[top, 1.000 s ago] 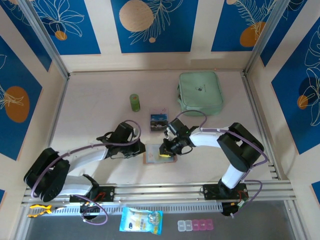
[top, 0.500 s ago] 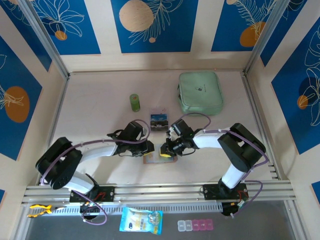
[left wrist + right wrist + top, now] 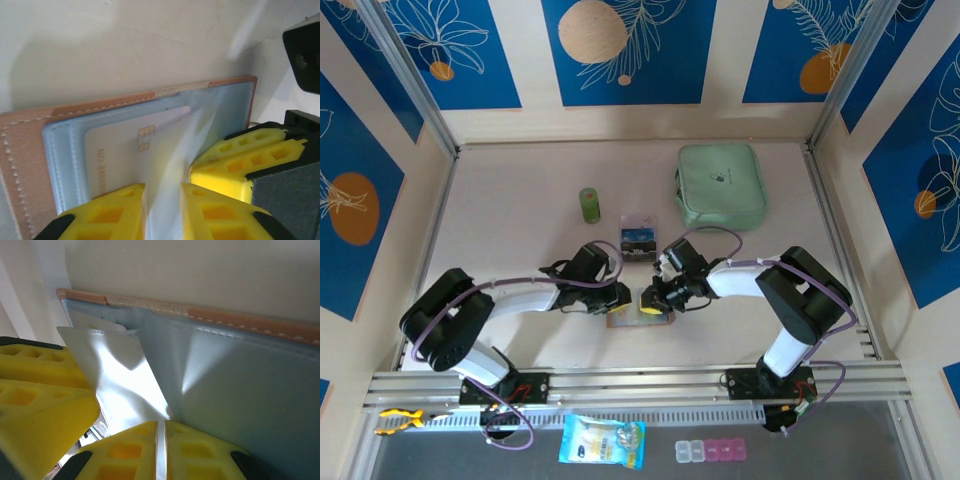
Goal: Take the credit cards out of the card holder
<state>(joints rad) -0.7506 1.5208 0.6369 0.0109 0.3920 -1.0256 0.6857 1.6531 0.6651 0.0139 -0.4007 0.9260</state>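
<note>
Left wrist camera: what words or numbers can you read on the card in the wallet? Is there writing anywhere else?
"NO 8888..." on the pale card inside the card holder; the rest is hidden.
Logo on the green pouch: too small to read.
Print on the dark card on the table: too small to read.
Print on the packet at the near edge: too small to read.

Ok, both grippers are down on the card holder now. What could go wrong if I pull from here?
1. The right gripper seems to pinch the clear pocket flap, not the chip card. Pulling may stretch the flap, or lift the card holder with the card inside.
2. The two grippers sit almost touching over the holder, so a small sideways move could knock them together.
</note>
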